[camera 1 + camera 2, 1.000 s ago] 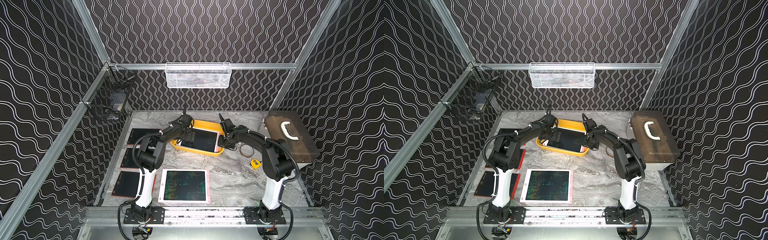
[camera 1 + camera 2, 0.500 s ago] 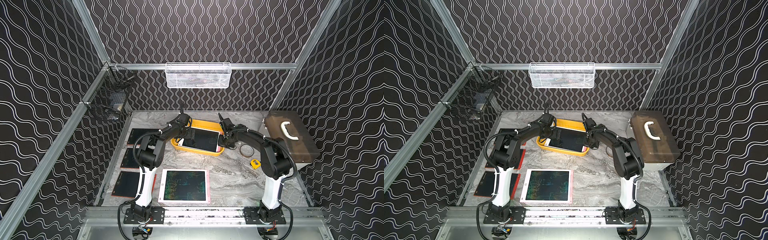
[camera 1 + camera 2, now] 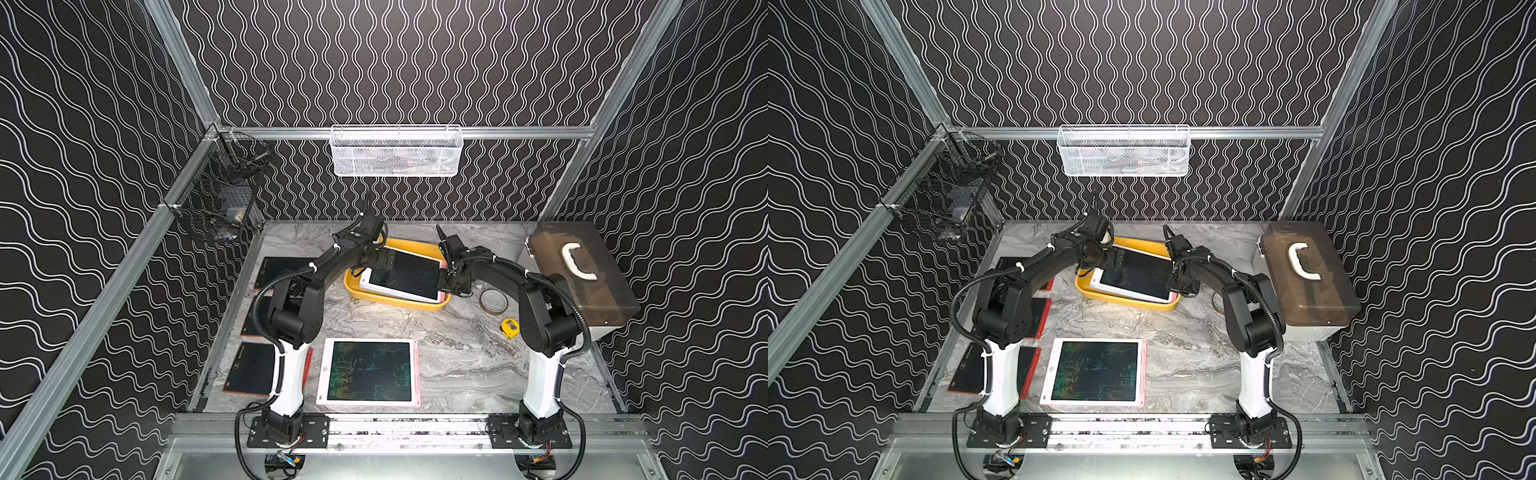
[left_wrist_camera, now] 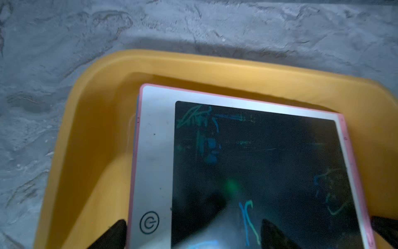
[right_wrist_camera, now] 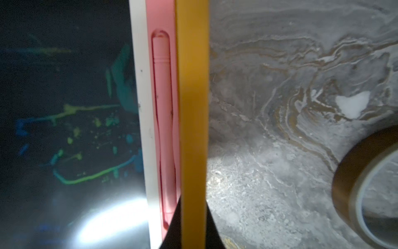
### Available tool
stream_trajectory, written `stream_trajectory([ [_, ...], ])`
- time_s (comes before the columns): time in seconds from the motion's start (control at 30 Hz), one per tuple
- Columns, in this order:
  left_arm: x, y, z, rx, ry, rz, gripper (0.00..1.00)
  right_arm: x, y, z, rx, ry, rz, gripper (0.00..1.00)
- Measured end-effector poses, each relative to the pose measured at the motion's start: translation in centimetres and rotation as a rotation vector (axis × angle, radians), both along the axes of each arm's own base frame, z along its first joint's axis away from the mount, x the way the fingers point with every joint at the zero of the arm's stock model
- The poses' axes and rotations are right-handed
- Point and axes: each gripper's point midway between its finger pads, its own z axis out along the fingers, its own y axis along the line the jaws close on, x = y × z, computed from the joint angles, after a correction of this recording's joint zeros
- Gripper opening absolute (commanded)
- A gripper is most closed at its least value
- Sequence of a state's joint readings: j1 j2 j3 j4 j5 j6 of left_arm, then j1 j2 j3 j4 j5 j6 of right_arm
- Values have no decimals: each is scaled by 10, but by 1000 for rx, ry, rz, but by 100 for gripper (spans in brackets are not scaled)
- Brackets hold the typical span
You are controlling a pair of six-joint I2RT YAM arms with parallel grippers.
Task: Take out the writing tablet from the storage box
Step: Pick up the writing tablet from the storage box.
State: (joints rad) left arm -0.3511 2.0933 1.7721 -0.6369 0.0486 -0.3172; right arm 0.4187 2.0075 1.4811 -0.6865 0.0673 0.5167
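Lying tilted in the yellow storage box [image 3: 395, 305], the pink-framed writing tablet [image 3: 405, 276] rests on a further flat item whose edges show beneath it in both top views. Its right side rides up against the box's right rim. The box stands on the marbled table [image 3: 457, 357], far from the arm bases and about midway between left and right.

The left gripper [image 3: 382, 266] hangs over the tablet's left end with its jaws spread wide and nothing between them. In the left wrist view its dark fingertips [image 4: 116, 232] seem to straddle the tablet, though blur makes contact hard to judge.

The right gripper [image 5: 192, 226] is clenched on the box's right rim, one finger on each side of the yellow lip. A pink stylus [image 5: 163, 129] sits in the tablet's side slot just inside that rim. A brown tape roll [image 3: 493, 301] lies on the table near the box's right side.
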Motion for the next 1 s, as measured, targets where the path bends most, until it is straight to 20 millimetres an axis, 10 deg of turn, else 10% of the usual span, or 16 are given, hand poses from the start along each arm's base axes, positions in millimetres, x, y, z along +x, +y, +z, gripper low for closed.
stream_trajectory([
  [0.37,-7,-10,44,-52,-49,-35,99,3,-1,-4,-13,6,-9,2],
  [0.7,-13,-10,44,-34,-44,-58,96,6,0,-4,-17,4,-2,2],
  [1.0,-12,-11,60,-60,-77,-54,68,6,-1,-6,-21,7,-4,2],
])
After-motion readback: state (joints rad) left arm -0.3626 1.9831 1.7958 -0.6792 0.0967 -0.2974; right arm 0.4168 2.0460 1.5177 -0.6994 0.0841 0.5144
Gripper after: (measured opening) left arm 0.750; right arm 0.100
